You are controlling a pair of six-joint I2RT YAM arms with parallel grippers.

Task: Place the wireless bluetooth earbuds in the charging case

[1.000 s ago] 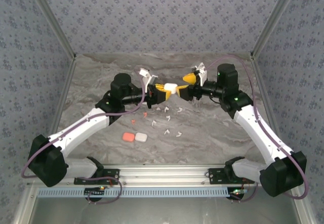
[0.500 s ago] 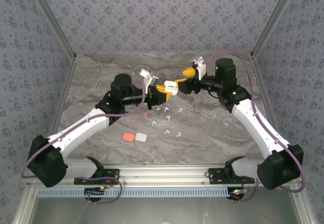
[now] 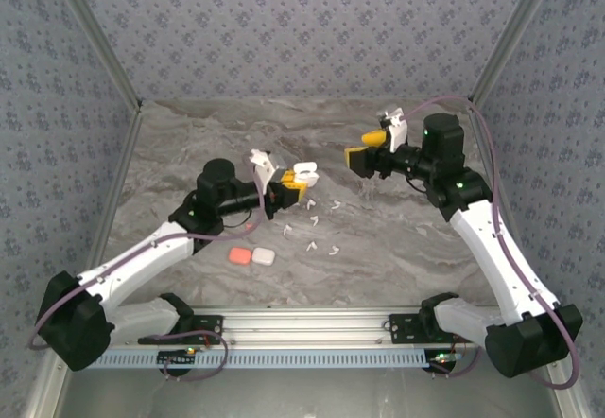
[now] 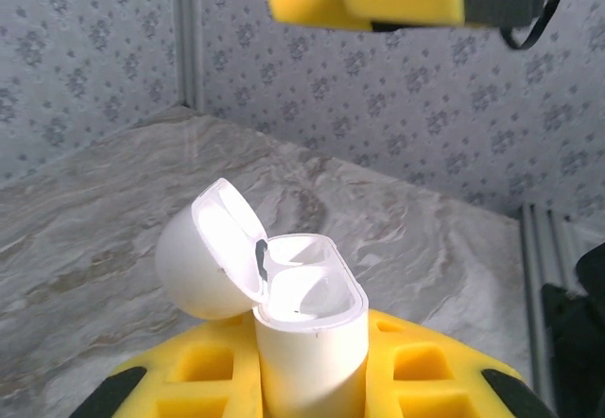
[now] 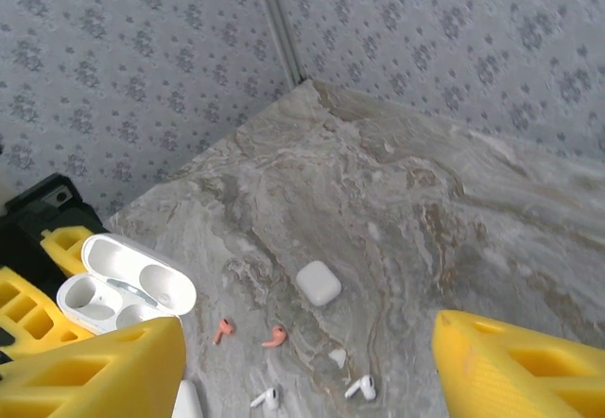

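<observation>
My left gripper (image 4: 307, 385) is clamped on the lower body of the charging case (image 4: 307, 328), which stands upright between the yellow pads with its lid (image 4: 203, 257) hinged back and the mouth facing up. In the top view the case (image 3: 302, 172) is held well above the table (image 3: 406, 238).

The right gripper (image 3: 365, 153) hangs off to the side with its jaws spread wide and nothing between them. Through its own camera I look down past both fingertips (image 5: 104, 366) onto the marble.

The white earbuds (image 3: 313, 245) lie loose below and between the two arms. The two coral earbuds (image 5: 275, 337) lie just beside them. Further toward me sit a closed coral case (image 3: 240, 256) and a closed white case (image 3: 265, 256), touching each other.

The wells of the held case look empty from the right wrist, though glare on the white plastic leaves me unsure.

The risks I see:
- The earbuds are tiny against those broad pads, so a slightly off descent could flick one away or pinch it crooked.
- Pushing a stem into the well could lever the case in my grip, because only its base is held.
- A knock on the lid could swing it shut.
- A coral bud may not belong in this white case.
</observation>
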